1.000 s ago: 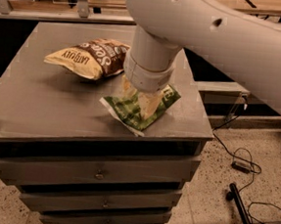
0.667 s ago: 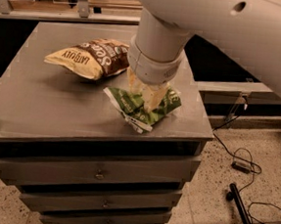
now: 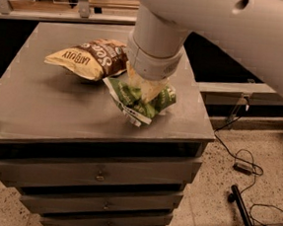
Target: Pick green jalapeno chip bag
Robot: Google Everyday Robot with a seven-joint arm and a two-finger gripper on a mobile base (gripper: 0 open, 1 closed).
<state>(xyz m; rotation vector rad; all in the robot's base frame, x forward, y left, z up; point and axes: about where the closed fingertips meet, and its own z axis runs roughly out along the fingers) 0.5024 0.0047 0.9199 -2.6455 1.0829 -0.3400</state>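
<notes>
I see the gripper (image 3: pixel 146 88) clenched on the green jalapeno chip bag (image 3: pixel 128 100), near the front edge of the cabinet top (image 3: pixel 42 111); the brown chip bag (image 3: pixel 87 58) lies just beside it.

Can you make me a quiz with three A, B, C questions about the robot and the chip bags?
1. Where is the gripper?
A) touching the floor
B) down on the green chip bag
C) far off to the left side

2. How many chip bags lie on top of the cabinet?
A) one
B) two
C) four

3. The drawers are:
A) shut
B) pulled out
C) missing

Answers:
1 B, the gripper sits right on the green chip bag.
2 B, there is the green one and a brown chip bag.
3 A, every drawer front sits flush.
</notes>
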